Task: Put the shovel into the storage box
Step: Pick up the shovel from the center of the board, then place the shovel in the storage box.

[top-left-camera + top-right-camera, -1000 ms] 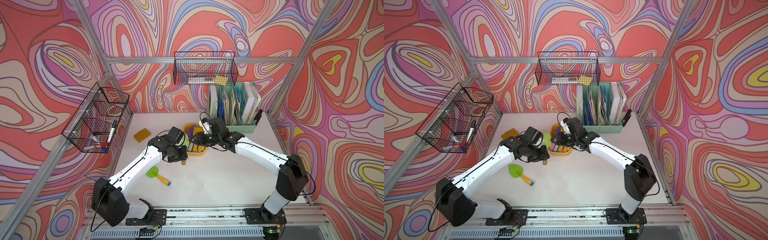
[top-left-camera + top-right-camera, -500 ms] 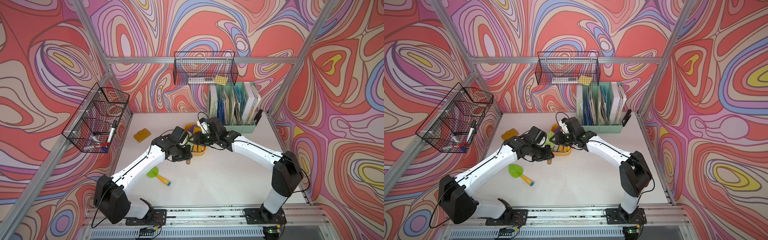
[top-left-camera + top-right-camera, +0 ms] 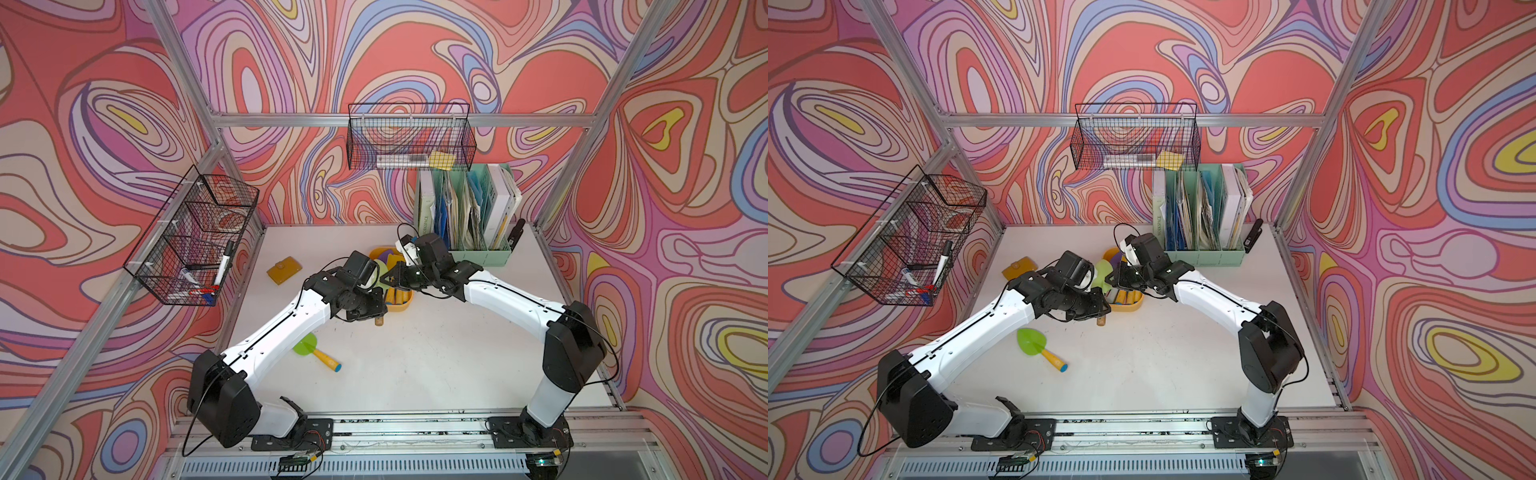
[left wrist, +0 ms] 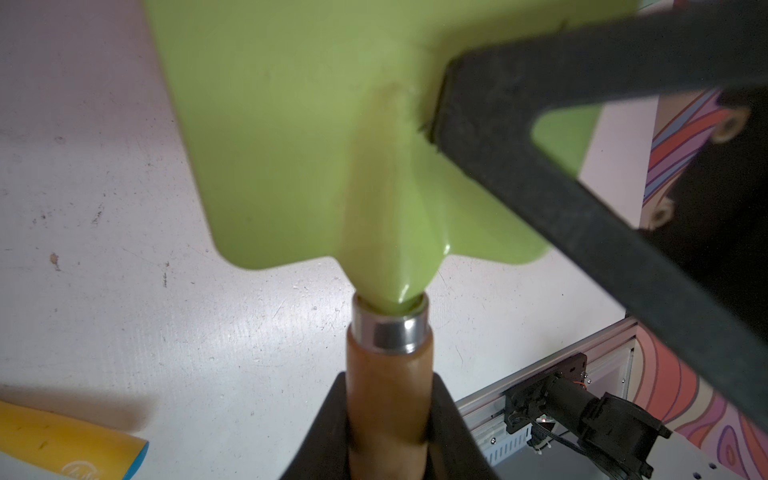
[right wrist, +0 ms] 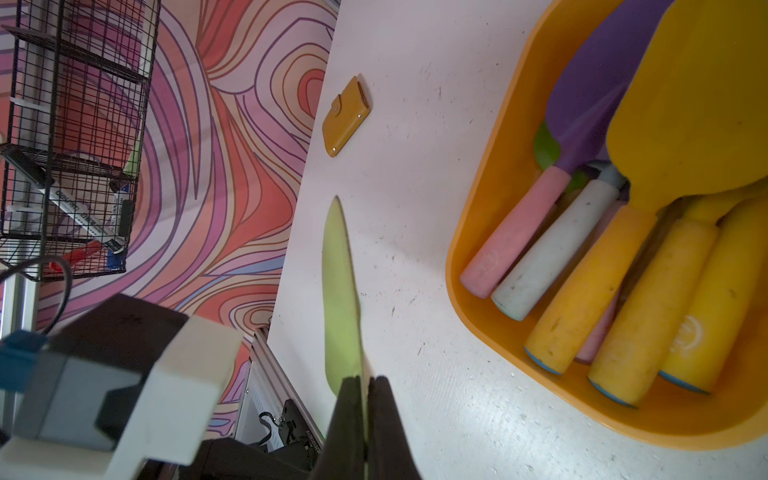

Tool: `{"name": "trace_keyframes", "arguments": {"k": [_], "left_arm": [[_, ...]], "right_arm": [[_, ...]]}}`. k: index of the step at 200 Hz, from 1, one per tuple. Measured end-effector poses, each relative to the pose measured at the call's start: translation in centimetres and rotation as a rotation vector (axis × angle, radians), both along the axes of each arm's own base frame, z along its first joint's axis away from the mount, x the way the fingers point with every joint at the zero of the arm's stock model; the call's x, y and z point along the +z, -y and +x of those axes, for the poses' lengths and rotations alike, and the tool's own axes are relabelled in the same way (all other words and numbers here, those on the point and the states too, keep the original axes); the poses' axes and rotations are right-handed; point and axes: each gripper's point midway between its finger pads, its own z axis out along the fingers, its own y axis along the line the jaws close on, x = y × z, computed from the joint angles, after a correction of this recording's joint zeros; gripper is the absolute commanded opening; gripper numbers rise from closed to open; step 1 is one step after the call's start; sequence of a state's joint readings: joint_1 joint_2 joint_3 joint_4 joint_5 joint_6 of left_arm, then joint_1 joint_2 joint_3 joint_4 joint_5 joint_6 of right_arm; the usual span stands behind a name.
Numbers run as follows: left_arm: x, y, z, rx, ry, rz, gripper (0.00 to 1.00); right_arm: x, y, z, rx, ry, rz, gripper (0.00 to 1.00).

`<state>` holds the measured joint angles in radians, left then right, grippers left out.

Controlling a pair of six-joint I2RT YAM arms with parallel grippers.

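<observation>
A shovel with a light green blade (image 4: 291,124) and a wooden handle (image 4: 388,374) hangs above the table beside the storage box. My left gripper (image 4: 388,395) is shut on that handle, seen in both top views (image 3: 379,305) (image 3: 1102,305). My right gripper (image 5: 365,382) is shut on the edge of the same green blade (image 5: 338,291), and its finger (image 4: 498,104) lies against the blade. The yellow-orange storage box (image 5: 469,232) (image 3: 405,306) holds several shovels. A second green shovel (image 3: 316,352) (image 3: 1038,347) with a yellow handle lies on the table near the left arm.
A yellow wallet (image 3: 283,270) (image 5: 347,120) lies at the back left of the table. The mint-green file organizer (image 3: 465,216) and a black stapler (image 3: 515,235) stand at the back right. Black wire baskets hang on the left wall (image 3: 191,237) and the back wall (image 3: 409,141).
My right gripper has closed onto the green blade, where before its jaws stood open around it. The left arm, with the shovel's handle, has hardly moved.
</observation>
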<state>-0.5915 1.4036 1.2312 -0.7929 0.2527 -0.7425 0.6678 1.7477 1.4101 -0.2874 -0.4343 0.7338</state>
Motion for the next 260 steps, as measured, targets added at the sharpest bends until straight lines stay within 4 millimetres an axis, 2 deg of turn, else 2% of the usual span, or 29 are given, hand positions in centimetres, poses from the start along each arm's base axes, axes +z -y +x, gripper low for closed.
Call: {"name": "trace_keyframes", "arguments": {"k": [10, 21, 47, 75, 100, 144, 172, 195, 232, 260], "left_arm": [[0.0, 0.1, 0.0, -0.002, 0.002, -0.001, 0.60], [0.1, 0.2, -0.1, -0.007, 0.004, -0.002, 0.71], [0.3, 0.4, 0.0, -0.012, 0.013, -0.007, 0.80], [0.7, 0.4, -0.1, -0.015, 0.023, -0.012, 0.82], [1.4, 0.3, -0.2, -0.021, 0.046, -0.023, 0.82], [3.3, 0.0, -0.6, -0.033, 0.105, -0.050, 0.82], [3.8, -0.2, -0.7, -0.037, 0.126, -0.049, 0.82], [3.8, -0.3, -0.6, -0.040, 0.133, -0.042, 0.82], [3.8, -0.3, -0.5, -0.051, 0.144, -0.036, 0.82], [3.8, -0.3, -0.5, -0.052, 0.148, -0.033, 0.82]], "right_arm": [[0.0, 0.0, 0.0, -0.001, 0.001, 0.000, 0.00], [0.0, 0.0, 0.0, -0.002, 0.000, -0.001, 0.00], [0.0, 0.1, 0.1, -0.005, 0.000, -0.002, 0.00], [0.0, 0.6, 0.7, -0.019, 0.002, -0.001, 0.00], [-0.6, 1.5, 2.1, -0.040, -0.002, -0.002, 0.00], [-4.8, 3.2, 6.0, -0.065, -0.035, -0.058, 0.00], [-6.8, 3.5, 7.4, -0.046, -0.038, -0.101, 0.00], [-6.9, 3.7, 8.0, -0.030, -0.023, -0.116, 0.00], [-6.1, 4.2, 9.5, -0.026, 0.017, -0.112, 0.00], [-7.3, 5.5, 11.0, -0.048, 0.008, -0.124, 0.00]]}}
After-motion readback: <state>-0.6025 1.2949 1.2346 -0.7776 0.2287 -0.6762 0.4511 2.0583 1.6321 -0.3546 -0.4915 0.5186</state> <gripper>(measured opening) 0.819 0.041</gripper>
